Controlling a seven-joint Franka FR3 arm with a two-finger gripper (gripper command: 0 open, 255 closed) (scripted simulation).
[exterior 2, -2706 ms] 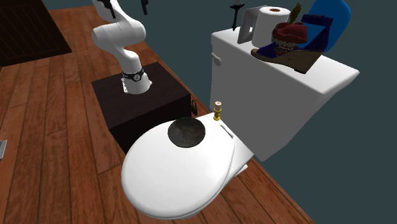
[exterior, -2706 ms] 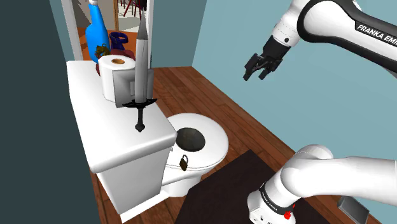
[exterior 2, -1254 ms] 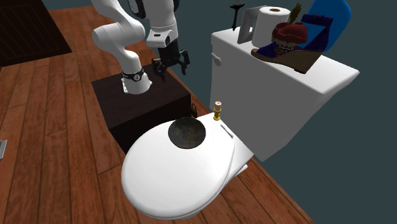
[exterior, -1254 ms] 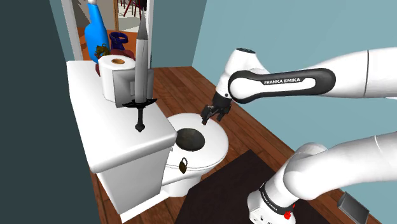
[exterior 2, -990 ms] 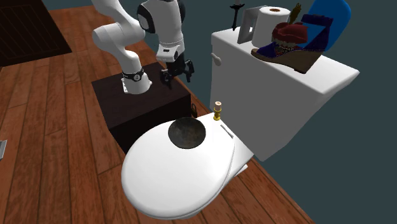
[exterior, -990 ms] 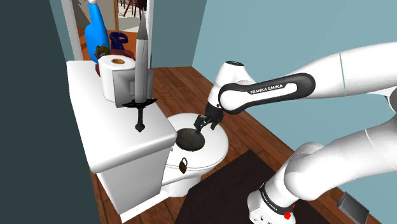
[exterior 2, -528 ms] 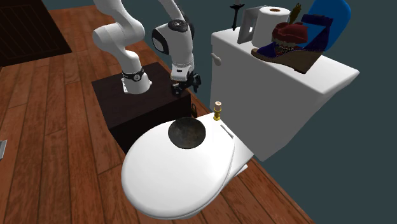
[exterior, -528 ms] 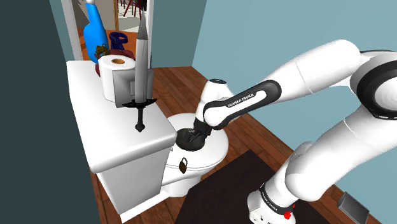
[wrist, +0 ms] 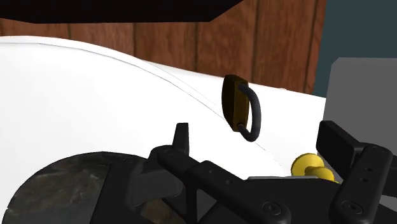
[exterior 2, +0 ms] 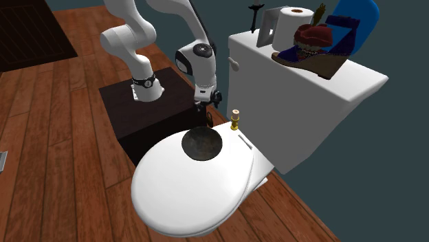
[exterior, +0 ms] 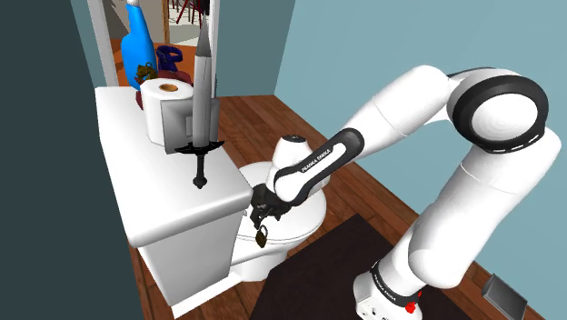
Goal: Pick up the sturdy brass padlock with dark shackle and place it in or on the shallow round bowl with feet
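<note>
Claw [exterior: 258, 216] lowered toward brassy padlock [wrist: 236, 108]; fingers [wrist: 182, 135] apart, empty; mottled round bowl [exterior 2: 201, 142] beside.

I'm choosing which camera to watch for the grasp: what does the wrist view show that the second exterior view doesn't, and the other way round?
Wrist view: the padlock, with its brown body and dark shackle, standing ahead of the open pincer, untouched. Second exterior view: the white arm, its dark stand, and the tank carrying a paper roll and a wedge shoe. Both: the pincer, and the dark round bowl on the white toilet lid.
</note>
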